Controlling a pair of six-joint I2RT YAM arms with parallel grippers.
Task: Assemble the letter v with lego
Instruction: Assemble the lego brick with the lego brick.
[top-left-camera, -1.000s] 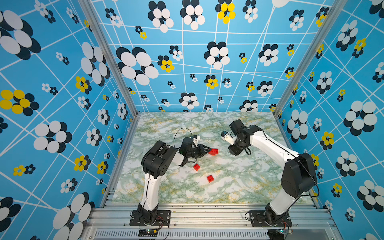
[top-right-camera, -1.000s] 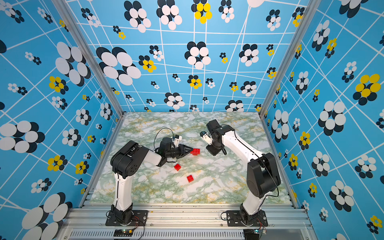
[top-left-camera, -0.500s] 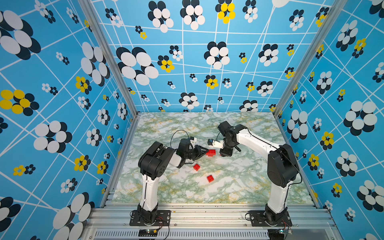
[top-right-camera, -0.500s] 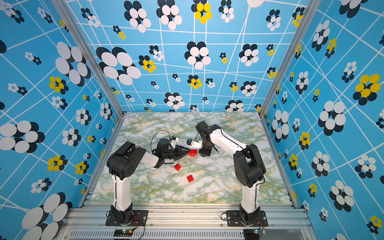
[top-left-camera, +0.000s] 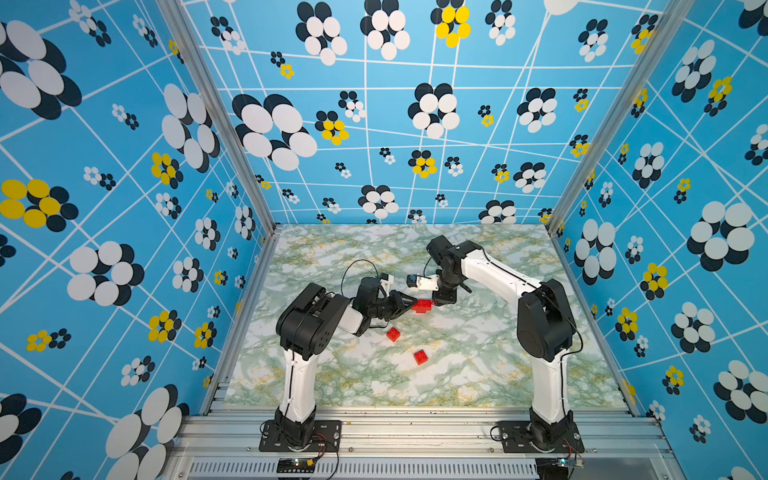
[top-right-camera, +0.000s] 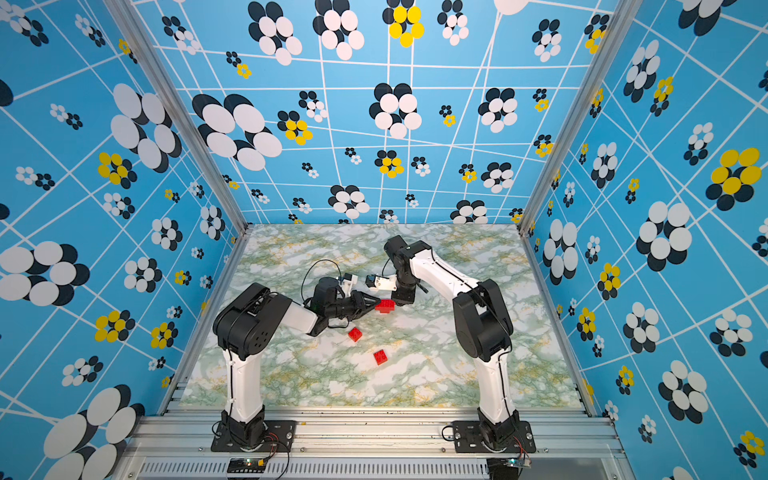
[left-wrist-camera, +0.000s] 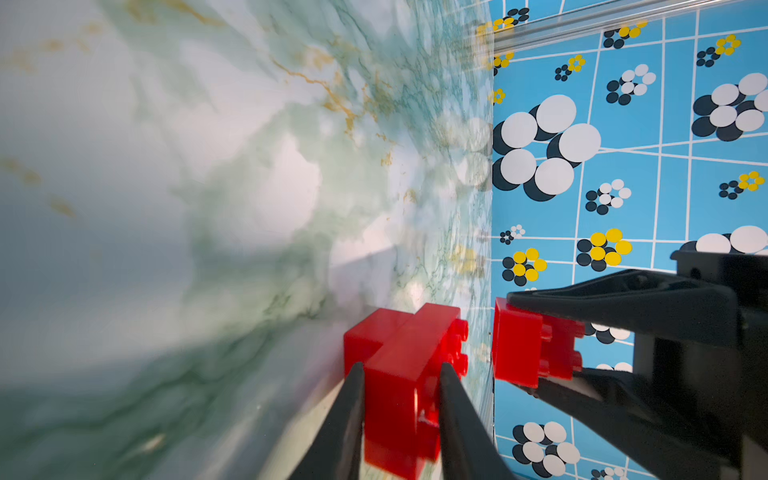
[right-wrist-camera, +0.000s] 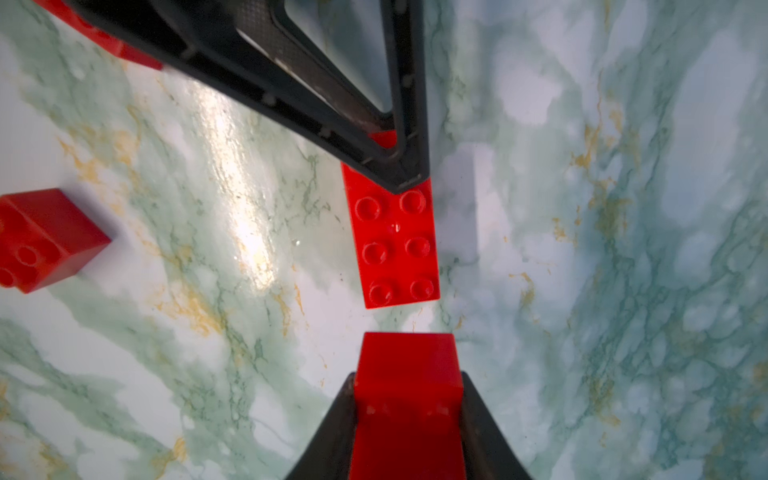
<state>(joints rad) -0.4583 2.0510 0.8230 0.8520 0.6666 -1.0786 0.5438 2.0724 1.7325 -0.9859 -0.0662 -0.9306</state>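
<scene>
**Two tools meet at mid-counter**

A green-veined marble counter (top-left-camera: 478, 374) sits between blue flowered walls (top-left-camera: 124, 166). A loose brick (top-left-camera: 393, 334) lies just near of the left tool (left-wrist-camera: 403, 372), and a second loose brick (top-left-camera: 421, 357) lies farther from it. The left arm (top-left-camera: 316, 324) reaches low to the right, its tool pinching the joined bricks (left-wrist-camera: 399, 345) at counter level. The right arm (top-left-camera: 498, 274) bends back leftward. The right tool (right-wrist-camera: 409, 382) points down and pinches a single brick (right-wrist-camera: 409, 361) just beside the joined bricks' studs, with a gap between.
</scene>
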